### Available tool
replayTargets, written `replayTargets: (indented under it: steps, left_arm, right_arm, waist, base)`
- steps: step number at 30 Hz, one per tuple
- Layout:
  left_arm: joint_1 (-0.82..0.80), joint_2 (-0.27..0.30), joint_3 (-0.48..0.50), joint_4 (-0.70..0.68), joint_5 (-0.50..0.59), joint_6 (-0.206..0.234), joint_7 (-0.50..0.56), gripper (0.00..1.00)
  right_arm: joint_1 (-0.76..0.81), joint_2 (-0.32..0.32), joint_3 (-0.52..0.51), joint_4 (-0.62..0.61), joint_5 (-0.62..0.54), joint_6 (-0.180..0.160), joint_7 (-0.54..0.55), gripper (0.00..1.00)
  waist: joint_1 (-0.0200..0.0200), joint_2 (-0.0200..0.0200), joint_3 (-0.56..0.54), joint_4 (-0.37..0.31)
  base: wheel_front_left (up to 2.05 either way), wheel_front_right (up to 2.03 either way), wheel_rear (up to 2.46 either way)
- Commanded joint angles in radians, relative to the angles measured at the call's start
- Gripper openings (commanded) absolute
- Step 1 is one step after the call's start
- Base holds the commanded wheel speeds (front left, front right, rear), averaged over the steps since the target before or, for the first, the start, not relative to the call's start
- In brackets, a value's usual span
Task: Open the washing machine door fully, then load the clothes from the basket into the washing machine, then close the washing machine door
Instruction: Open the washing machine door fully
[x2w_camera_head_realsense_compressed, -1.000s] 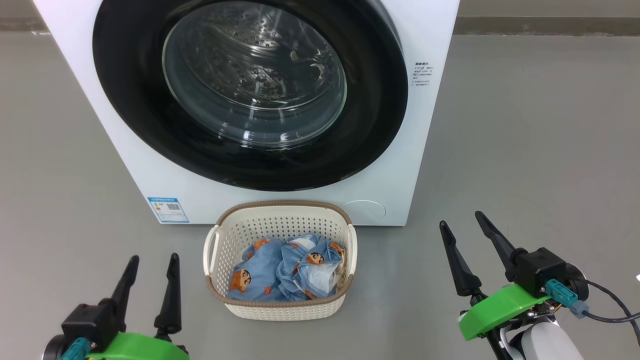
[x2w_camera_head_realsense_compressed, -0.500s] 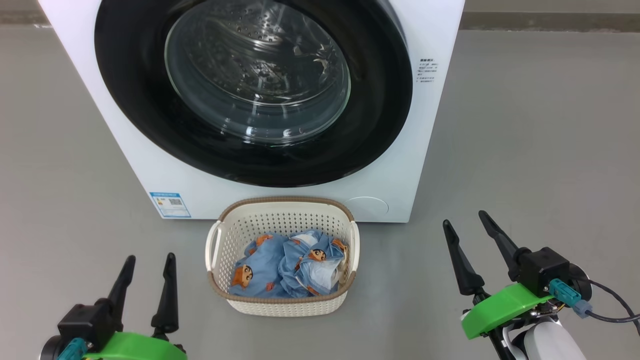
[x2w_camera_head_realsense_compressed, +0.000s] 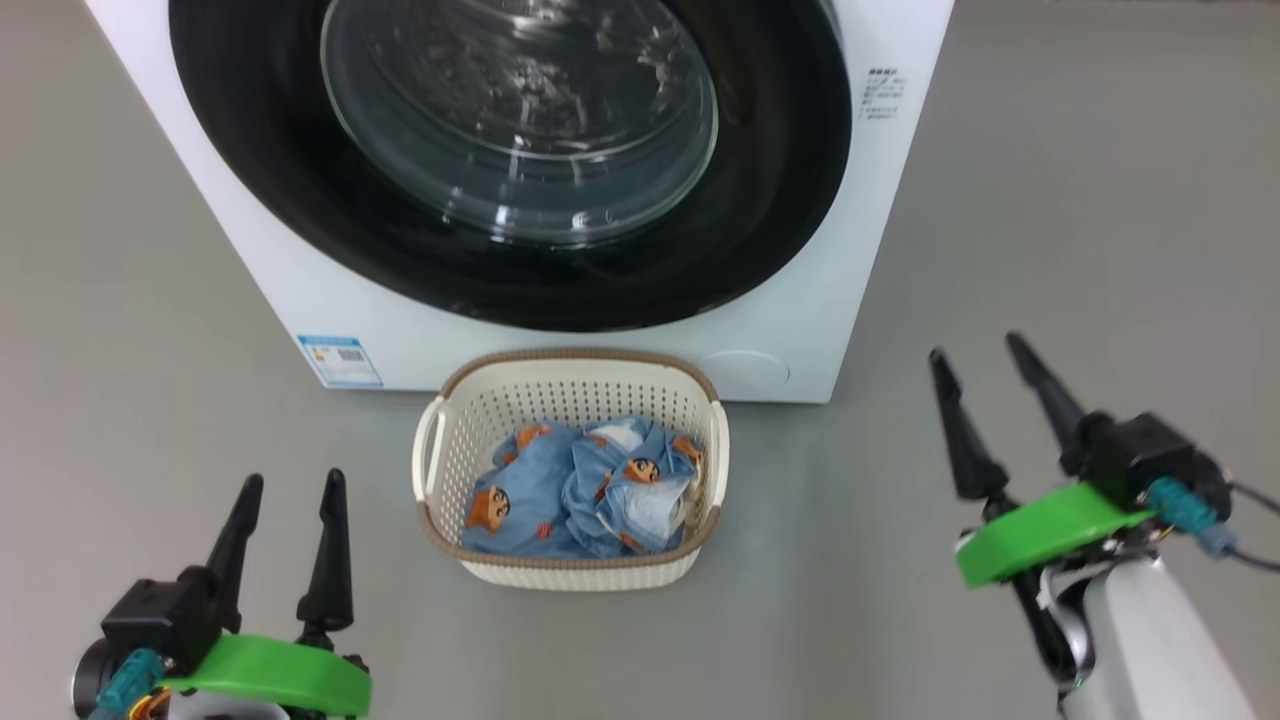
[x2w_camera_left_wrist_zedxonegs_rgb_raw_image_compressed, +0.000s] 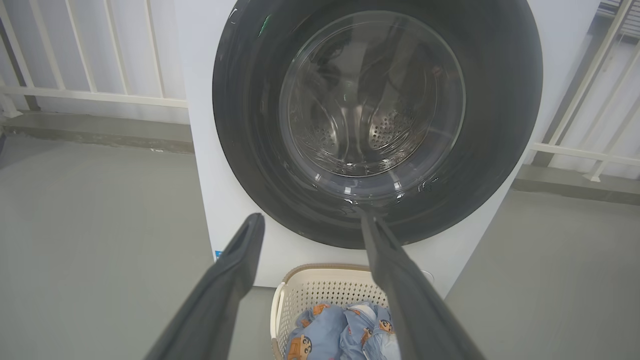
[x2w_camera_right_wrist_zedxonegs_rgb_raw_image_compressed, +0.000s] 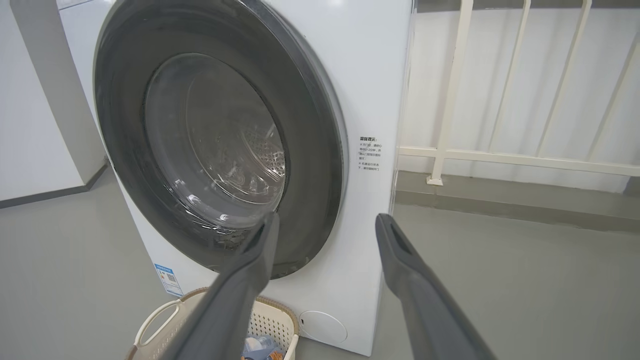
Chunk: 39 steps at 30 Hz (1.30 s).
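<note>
The washing machine door (x2w_camera_head_realsense_compressed: 510, 130) looks shut. The left gripper (x2w_camera_head_realsense_compressed: 294, 478) and right gripper (x2w_camera_head_realsense_compressed: 975, 348) are wide open, holding nothing. One should hook the door's edge and pull slowly. The basket (x2w_camera_head_realsense_compressed: 580, 356) of clothes (x2w_camera_head_realsense_compressed: 585, 490) sits on the smooth grey floor (x2w_camera_head_realsense_compressed: 1100, 250) by the washing machine (x2w_camera_head_realsense_compressed: 885, 200). White rails (x2w_camera_right_wrist_zedxonegs_rgb_raw_image_compressed: 520, 161) stand behind.

The basket (x2w_camera_head_realsense_compressed: 570, 400) sits on the floor (x2w_camera_head_realsense_compressed: 1050, 200) just before the washing machine (x2w_camera_head_realsense_compressed: 330, 300), clothes (x2w_camera_head_realsense_compressed: 580, 490) inside; my left gripper (x2w_camera_head_realsense_compressed: 292, 478) flanks its left, my right gripper (x2w_camera_head_realsense_compressed: 974, 345) its right.
</note>
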Motion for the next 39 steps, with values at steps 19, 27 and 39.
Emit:
replayTargets:
  steps: [19, 27, 39]
  left_arm:
    - [-0.126, 0.037, 0.006, -0.076, -0.033, -0.002, -0.009, 1.00]
    - [-0.164, 0.042, -0.006, -0.083, -0.051, -0.002, -0.009, 1.00]
    - [-0.199, 0.041, -0.025, -0.078, -0.070, -0.002, -0.009, 1.00]
  right_arm:
    - [-0.317, -0.071, -0.091, 0.093, 0.277, 0.001, -0.012, 0.00]
    - [-0.506, -0.143, -0.053, 0.199, 0.613, 0.001, 0.050, 0.00]
    - [-0.721, -0.229, -0.034, 0.304, 1.070, 0.001, 0.372, 0.00]
  waist:
    - [0.0000, 0.0000, 0.197, 0.059]
    - [0.0000, 0.0000, 0.270, 0.084]
    - [0.0000, 0.0000, 0.327, 0.122]
  base:
    - [0.00, 0.00, 0.00]
    - [0.00, 0.00, 0.00]
    - [0.00, 0.00, 0.00]
